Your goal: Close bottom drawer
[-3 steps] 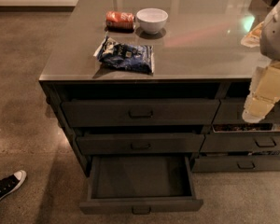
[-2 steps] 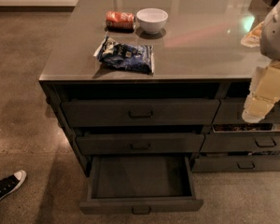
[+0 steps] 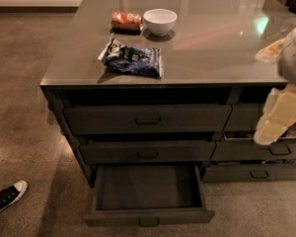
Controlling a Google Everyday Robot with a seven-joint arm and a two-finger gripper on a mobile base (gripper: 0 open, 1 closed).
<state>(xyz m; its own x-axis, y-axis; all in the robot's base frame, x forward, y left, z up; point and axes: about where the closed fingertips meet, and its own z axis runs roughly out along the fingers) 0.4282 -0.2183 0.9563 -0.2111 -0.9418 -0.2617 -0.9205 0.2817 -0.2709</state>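
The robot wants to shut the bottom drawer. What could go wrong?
1. The gripper hangs at the right, in front of the neighbouring drawers, higher than the open bottom drawer. It might bump those instead.
2. Pushing the drawer's front near one corner might make it twist and stick.
3. A shoe shows at the lower left; that person might step in the way.

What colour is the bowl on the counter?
The bowl is white, seen in the camera view. The gripper hangs at the right edge.

Glossy countertop, matt bottom drawer
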